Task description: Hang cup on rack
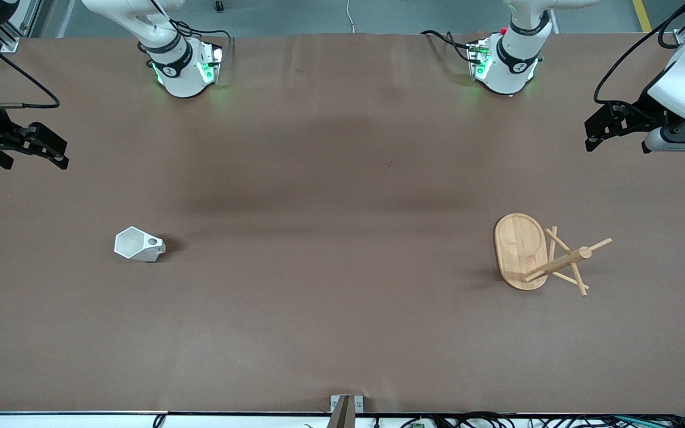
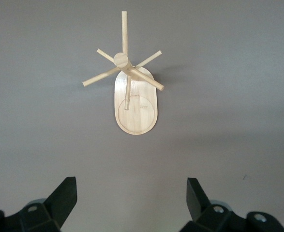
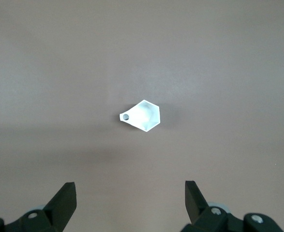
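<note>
Cup [image 1: 138, 244] and rack [image 1: 521, 251] both sit untouched on the brown table [image 1: 342, 333], well apart from each other and from both grippers.

At the right edge of the front view, in its upper part, the left gripper [image 1: 598, 132] hangs in the air over the table's left-arm end, fingers spread wide and holding nothing. Its wrist view shows the two dark fingertips [image 2: 64, 195] along the bottom of the frame with bare table between them, and the rack in the upper middle.

At the left edge of the front view, also in the upper part, the right gripper [image 1: 48, 148] hangs over the right-arm end, likewise spread wide and empty. Its wrist view has the fingertips [image 3: 64, 198] along the bottom edge and the cup at the frame's center.

In the front view the cup stands upright at left of center, hexagonal rim up, its pierced handle [image 1: 155, 242] turned toward the rack's end of the table.

At right of center the rack stands on its oval base [image 1: 518, 246], the post [image 1: 562, 261] rising near the base's nearer end, thin pegs [image 1: 598, 244] crossing through the post.
</note>
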